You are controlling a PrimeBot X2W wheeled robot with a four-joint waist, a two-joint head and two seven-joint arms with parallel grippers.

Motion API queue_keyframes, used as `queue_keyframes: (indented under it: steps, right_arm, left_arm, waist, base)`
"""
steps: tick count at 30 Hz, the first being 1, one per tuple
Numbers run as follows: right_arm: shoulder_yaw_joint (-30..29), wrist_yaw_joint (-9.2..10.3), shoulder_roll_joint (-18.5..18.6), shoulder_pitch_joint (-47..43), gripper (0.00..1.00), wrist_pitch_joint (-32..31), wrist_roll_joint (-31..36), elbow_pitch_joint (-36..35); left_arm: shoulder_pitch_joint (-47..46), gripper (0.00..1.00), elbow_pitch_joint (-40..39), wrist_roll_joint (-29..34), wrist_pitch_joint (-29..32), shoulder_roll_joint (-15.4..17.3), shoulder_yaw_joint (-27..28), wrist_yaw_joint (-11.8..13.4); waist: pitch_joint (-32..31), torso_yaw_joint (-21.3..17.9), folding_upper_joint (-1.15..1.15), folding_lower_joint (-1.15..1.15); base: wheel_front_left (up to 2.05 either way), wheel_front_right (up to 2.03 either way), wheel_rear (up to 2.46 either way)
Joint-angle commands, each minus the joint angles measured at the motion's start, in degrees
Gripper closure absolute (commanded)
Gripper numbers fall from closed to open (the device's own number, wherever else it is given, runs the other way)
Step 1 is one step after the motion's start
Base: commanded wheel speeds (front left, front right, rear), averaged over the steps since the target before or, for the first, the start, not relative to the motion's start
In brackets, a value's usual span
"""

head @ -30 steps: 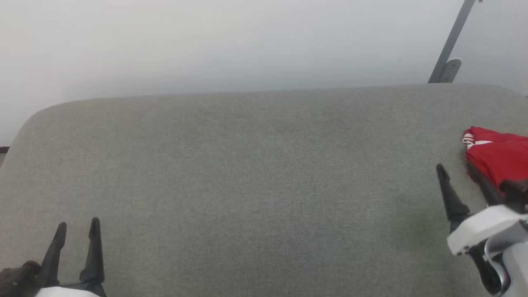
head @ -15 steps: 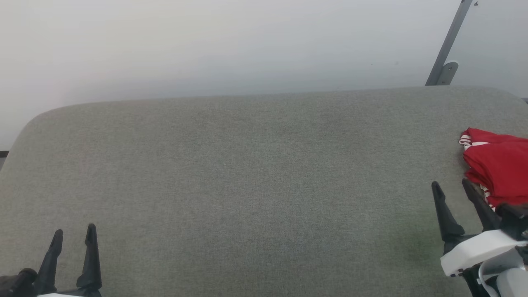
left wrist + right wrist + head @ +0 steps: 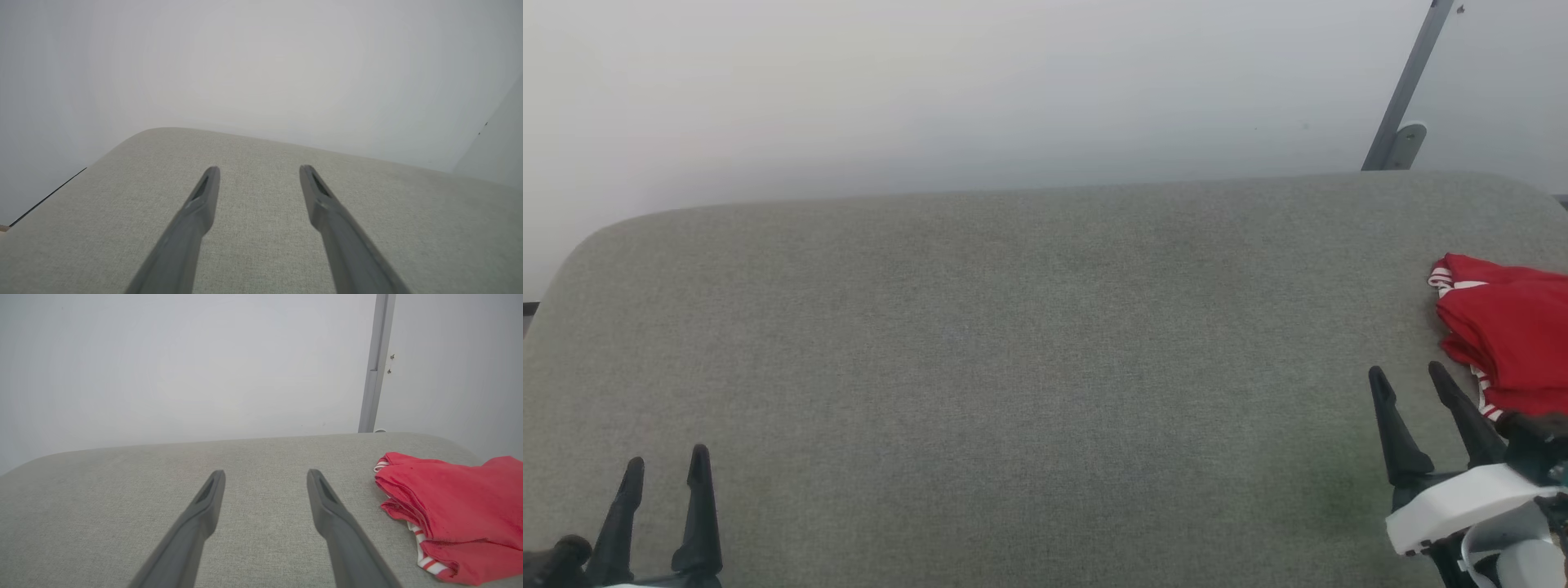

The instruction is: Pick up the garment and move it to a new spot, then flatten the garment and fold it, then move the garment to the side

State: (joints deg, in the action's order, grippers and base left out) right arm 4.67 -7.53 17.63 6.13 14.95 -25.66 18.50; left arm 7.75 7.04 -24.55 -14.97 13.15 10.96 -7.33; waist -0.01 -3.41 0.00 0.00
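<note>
The garment lies folded into a red bundle at the right edge of the grey padded table, with red-and-white striped trim showing at its edges. In the right wrist view the garment rests to the right of my fingers, not touching them. My right gripper is open and empty, just left of and in front of the bundle. My left gripper stands open and empty at the lower left. The left wrist view has the left gripper over bare table fabric.
A white wall rises behind the table. A grey metal post with a bracket stands at the back right. The table's far corners are rounded, and a wide stretch of fabric runs between the two grippers.
My right gripper has drawn back toward the near edge and slightly left, away from the garment. The left gripper has sunk a little lower in the head view. The garment has stayed put.
</note>
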Motion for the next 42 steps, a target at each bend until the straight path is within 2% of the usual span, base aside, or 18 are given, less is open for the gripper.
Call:
queue_keyframes:
  steps: [1,2,5,14,42]
  right_arm:
    - [0.1,0.09,-0.5,-0.2,0.00,0.3,-0.3,-0.2]
    - [0.2,-0.01,-0.4,0.0,1.00,0.0,-0.2,0.2]
    - [0.7,-0.01,-1.5,-1.1,1.00,-0.4,-0.4,1.4]
    - [-0.9,0.00,-3.1,-0.8,1.00,-3.0,-8.5,0.7]
    - [-4.5,0.01,-7.1,-0.3,1.00,-9.4,-28.5,-1.3]
  left_arm:
    - [-0.2,0.00,-0.4,0.1,-0.3,-0.3,0.5,-0.2]
    - [0.0,1.00,-0.1,0.1,0.0,-0.4,0.4,0.0]
    - [0.3,1.00,1.5,-0.2,0.3,-1.7,0.1,0.0]
    - [-1.6,1.00,2.2,-8.5,3.1,-2.7,-0.3,0.0]
    - [-6.0,1.00,3.7,-28.9,9.4,-5.3,-1.8,-0.1]
  waist:
    - [0.0,0.1,0.00,0.00]
    - [-0.1,0.1,0.00,0.00]
    - [-0.1,0.1,0.00,0.00]
    - [0.0,0.3,0.00,0.00]
    - [0.0,1.0,0.00,0.00]
  base:
    - [0.00,0.00,0.00]
    - [0.00,0.00,0.00]
    - [0.00,0.00,0.00]
    - [0.00,0.00,0.00]
    - [0.00,0.00,0.00]
